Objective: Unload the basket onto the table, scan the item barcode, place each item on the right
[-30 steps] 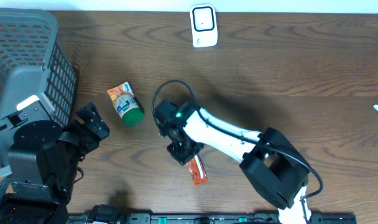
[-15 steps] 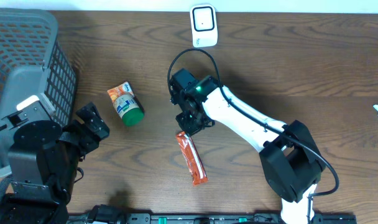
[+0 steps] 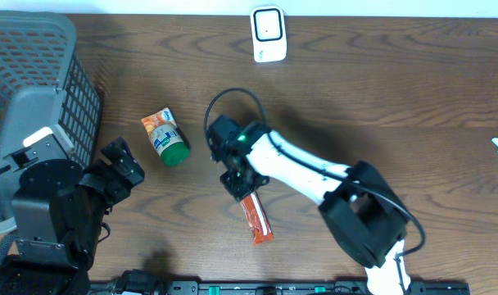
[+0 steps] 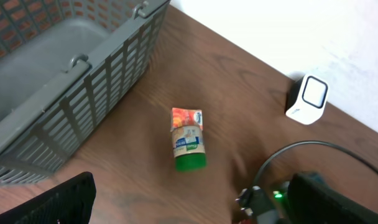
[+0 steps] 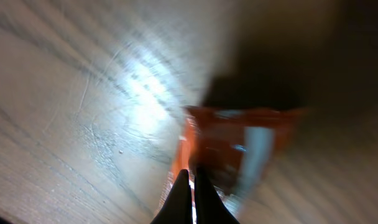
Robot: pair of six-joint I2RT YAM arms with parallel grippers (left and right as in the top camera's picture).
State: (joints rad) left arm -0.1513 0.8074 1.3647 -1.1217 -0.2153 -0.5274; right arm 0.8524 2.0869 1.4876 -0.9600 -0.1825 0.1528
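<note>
On the table (image 3: 413, 90), seen from overhead, the right end effector (image 3: 241, 187) is closed. Its tips sit over the upper end of the orange packet (image 3: 257, 221), which lies flat and runs from it toward the near edge. The scanner (image 3: 268, 34) stands well beyond this end effector, at the far edge. A green-capped bottle (image 3: 165, 138) lies to its left. The left end effector (image 3: 122, 165) is open and empty, with the bottle just ahead of it and the basket (image 3: 36, 90) beside it.

From the left wrist, the bottle lies on its side ahead, cap nearest. The basket is to the left and the scanner far ahead to the right.

From the right wrist, the fingertips (image 5: 180, 199) meet at the packet's edge. The view is blurred, so I cannot tell whether they pinch it.
</note>
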